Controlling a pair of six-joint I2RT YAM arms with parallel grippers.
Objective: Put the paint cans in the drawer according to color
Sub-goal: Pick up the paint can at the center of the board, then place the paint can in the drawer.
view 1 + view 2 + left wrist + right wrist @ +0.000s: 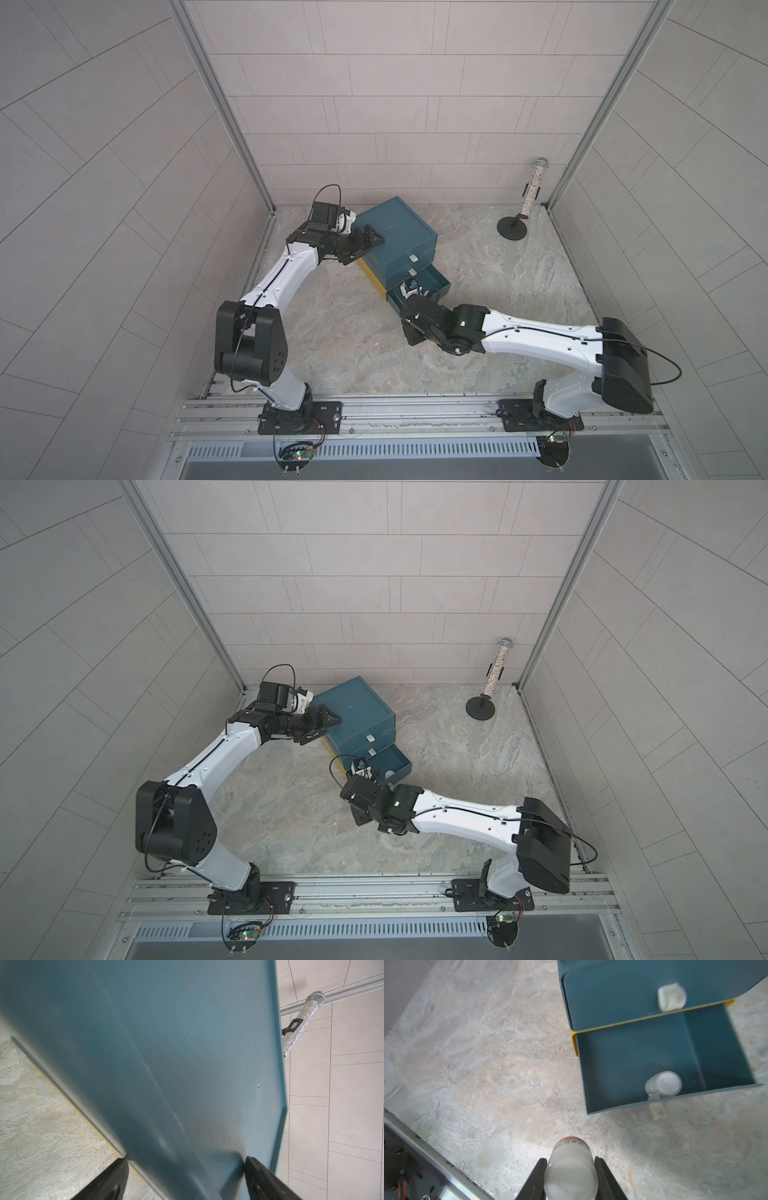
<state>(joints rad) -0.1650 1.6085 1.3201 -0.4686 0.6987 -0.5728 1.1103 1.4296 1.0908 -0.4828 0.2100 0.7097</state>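
A white paint can sits between the fingers of my right gripper, which is shut on it just above the stone floor. In both top views this gripper hangs at the near left side of the open bottom drawer. Another white paint can lies inside that drawer, against its front wall, and shows faintly in a top view. My left gripper is open at the left top edge of the blue drawer cabinet, with one finger over the top and one by the left side.
The two upper drawers are shut, each with a small white pull tab. A tall glittery tube stands on a black round base at the back right corner. Tiled walls close in three sides, and a metal rail runs along the front.
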